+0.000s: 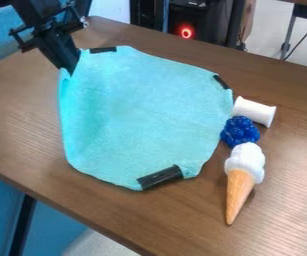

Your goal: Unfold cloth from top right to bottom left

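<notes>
Gripper (70,72): camera view, upper left; clamped on cloth's upper-left edge, likely to control the flap.
Cloth (142,112): mostly spread mid-table, left side raised.
Black strips (160,177): at cloth's edges, maybe as markers.
Right edge: blue item (240,131) just beside, toy cone (242,167) near; tight.
Table (169,225): room lower left, front edge near.

Brown wood-grain table (21,122). Directly on it: turquoise cloth (145,112), mostly spread. Beside the cloth's right edge, in a row: white cylinder (254,111), knobbly blue object (240,131), toy ice cream cone (241,174), tip toward the camera.
</notes>
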### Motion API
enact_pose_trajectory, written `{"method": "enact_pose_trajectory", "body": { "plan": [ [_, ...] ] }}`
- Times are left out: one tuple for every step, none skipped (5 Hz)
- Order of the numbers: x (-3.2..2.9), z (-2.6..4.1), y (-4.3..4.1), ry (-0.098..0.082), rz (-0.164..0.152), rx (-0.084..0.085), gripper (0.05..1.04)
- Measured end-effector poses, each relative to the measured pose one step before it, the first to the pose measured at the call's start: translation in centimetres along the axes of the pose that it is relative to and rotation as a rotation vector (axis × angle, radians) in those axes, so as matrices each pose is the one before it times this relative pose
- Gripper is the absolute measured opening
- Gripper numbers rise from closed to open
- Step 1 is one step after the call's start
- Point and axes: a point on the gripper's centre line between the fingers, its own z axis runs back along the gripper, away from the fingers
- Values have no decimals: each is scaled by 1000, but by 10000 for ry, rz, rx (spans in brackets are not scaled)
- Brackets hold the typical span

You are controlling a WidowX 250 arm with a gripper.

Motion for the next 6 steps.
{"method": "enact_pose_trajectory", "body": {
  "plan": [
    [-658,186,490,363,92,107,53],
    [-292,337,791,69,207,91,68],
    [170,654,976,-62,61,224,222],
    [-20,-59,608,104,91,234,479],
    [191,502,599,-132,365,177,766],
    [280,476,296,-153,356,69,992]
  ]
}}
